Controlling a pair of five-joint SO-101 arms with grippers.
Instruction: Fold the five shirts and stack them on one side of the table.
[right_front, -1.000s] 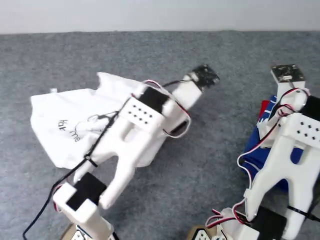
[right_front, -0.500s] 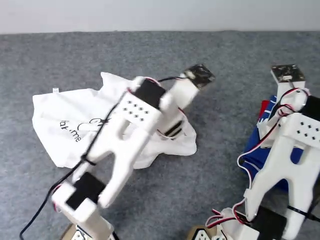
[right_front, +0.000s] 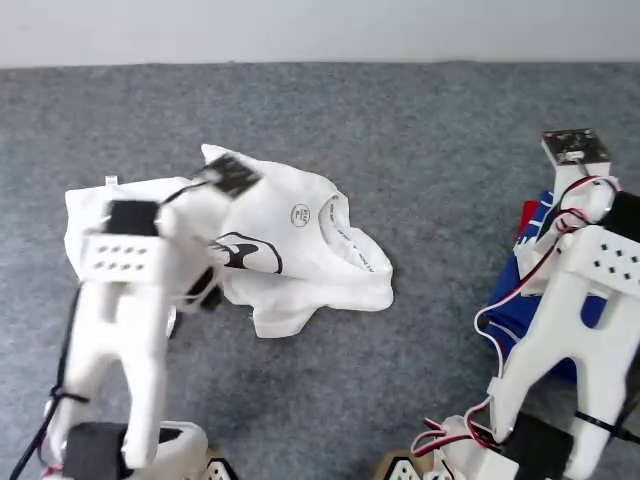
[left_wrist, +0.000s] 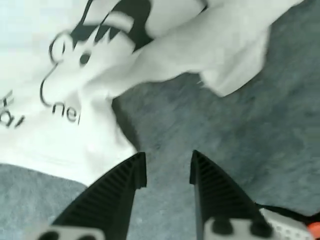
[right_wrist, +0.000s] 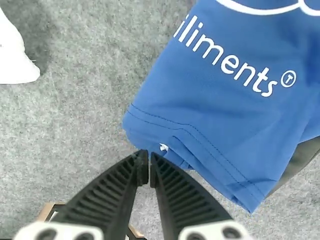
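Fixed overhead view; close downward wrist cameras, white shirt (right_front: 300, 250) shared

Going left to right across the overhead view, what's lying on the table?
white shirt, crumpled → bare stretch of grey table → blue shirt, partly under an arm

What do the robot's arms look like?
Both are chunky white plastic with black motor blocks. The left arm has rows of little holes; the right arm carries red, white and black wires. The left gripper and right gripper are black and ridged.
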